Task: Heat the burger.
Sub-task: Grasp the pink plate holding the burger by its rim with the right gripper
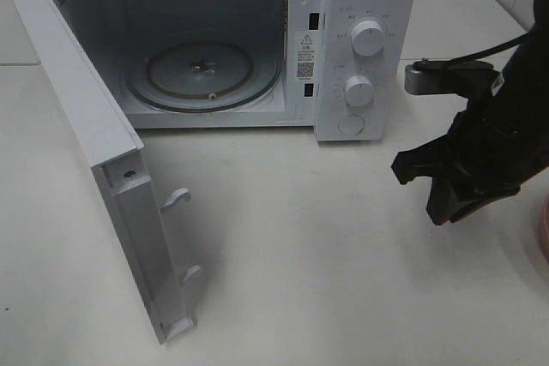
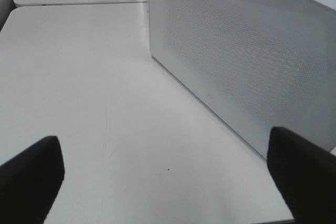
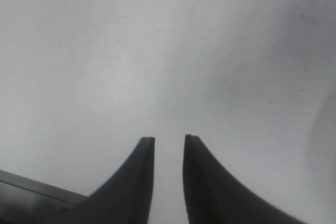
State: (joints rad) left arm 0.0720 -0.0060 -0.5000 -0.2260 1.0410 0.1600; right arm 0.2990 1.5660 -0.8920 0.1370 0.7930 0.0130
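Oddly, the burger shows in none of the views, so where it sits cannot be told. The right gripper (image 3: 169, 139) hovers over bare desk (image 1: 326, 255), in front of and to the right of the microwave (image 1: 360, 6), its fingers drawn to a narrow slit with nothing between them. The left gripper (image 2: 168, 182) is spread wide and empty beside a white dotted panel, probably the outer face of the microwave's door (image 1: 86, 117). That door is swung fully open, and the glass turntable (image 1: 202, 75) inside is bare, so the way in looks free. A pink sliver (image 1: 545, 233) further right of the microwave is too cropped to name. Likely the burger is light, soft and loosely stacked, with a slick bun. A gentle side grip low across the layers, kept upright, seems wisest, since squeezing would crush it.
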